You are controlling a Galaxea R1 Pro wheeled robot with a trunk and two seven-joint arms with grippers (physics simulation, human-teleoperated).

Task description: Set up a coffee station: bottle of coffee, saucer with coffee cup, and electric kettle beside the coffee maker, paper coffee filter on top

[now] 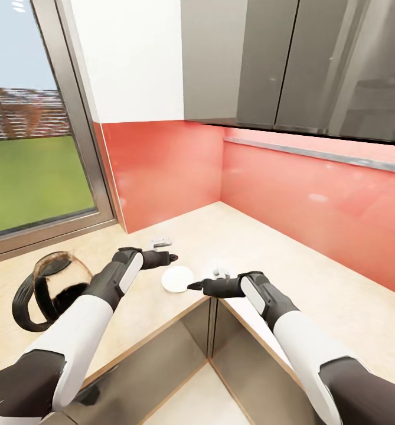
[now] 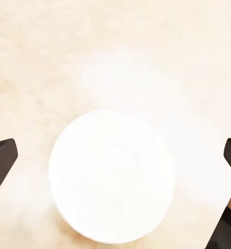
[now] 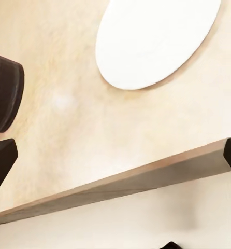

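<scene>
Your two end effectors hover spread over the countertop (image 1: 315, 277): right end effector (image 1: 192, 286) at center, left end effector (image 1: 172, 257) just beyond. Between them lies one saucer (image 1: 178, 278). One electric kettle (image 1: 52, 289) lies tipped at lower left.

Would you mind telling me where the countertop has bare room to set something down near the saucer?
The widest free patch of countertop runs along the red wall to the right, past the right pincer. It is crowded at the inner corner: the saucer lies between both pincers, left one above it, with the kettle by the window.
</scene>
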